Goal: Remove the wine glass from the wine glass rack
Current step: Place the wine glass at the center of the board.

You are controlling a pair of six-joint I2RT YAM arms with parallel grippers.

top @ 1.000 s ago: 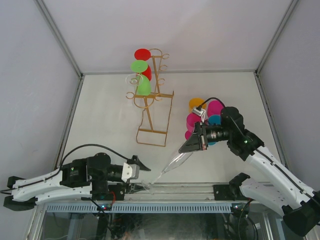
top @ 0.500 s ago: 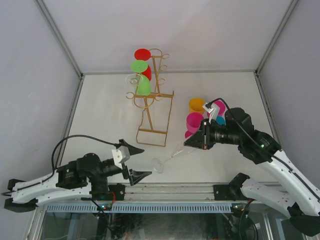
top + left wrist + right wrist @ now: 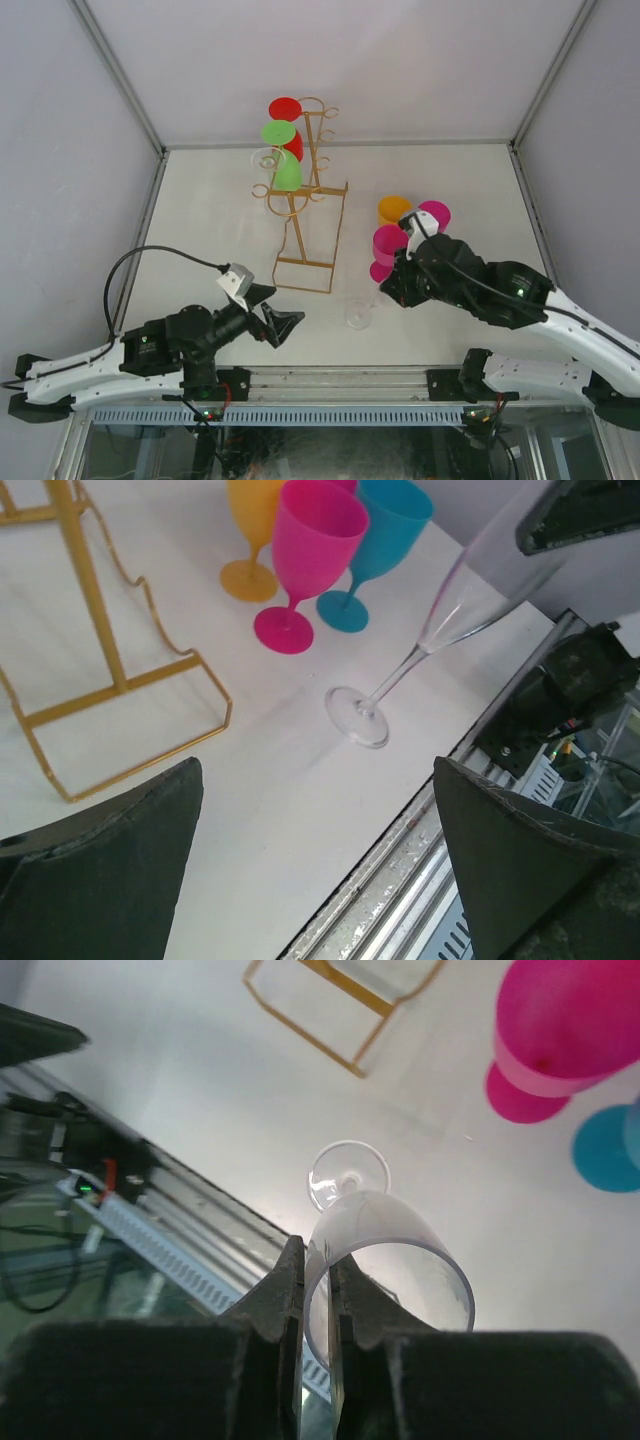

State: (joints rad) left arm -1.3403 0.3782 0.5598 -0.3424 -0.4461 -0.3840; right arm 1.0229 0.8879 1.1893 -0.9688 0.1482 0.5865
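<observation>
R pincer (image 3: 318, 1260) is clamping the rim of the clear flute-shaped wine glass (image 3: 420, 650), tilting it foot-down at the front of the white table (image 3: 200, 230), well apart from the tall gold wire rack (image 3: 305, 200), prob. to set it standing. L pincer (image 3: 272, 318) is hovering beside, jaws apart, empty. R wrist view is showing the rim pinch; top view isn't.
</observation>
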